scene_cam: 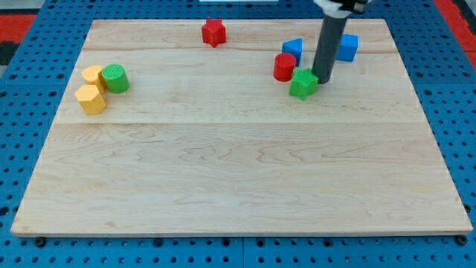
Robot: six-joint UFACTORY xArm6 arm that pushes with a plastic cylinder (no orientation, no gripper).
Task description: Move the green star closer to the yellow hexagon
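The green star [302, 83] lies at the board's upper right, just below and right of the red cylinder [283, 67]. My tip [322, 80] rests against the star's right side, the rod rising toward the view's top. The yellow hexagon [91, 99] sits far off at the board's left edge, with a second yellow block [94, 76] above it and a green cylinder [115, 78] beside that one.
A blue triangular block [293, 49] sits above the red cylinder. A blue cube [347, 46] lies right of the rod. A red star [213, 32] is near the top edge. The wooden board [238, 186] rests on a blue pegboard.
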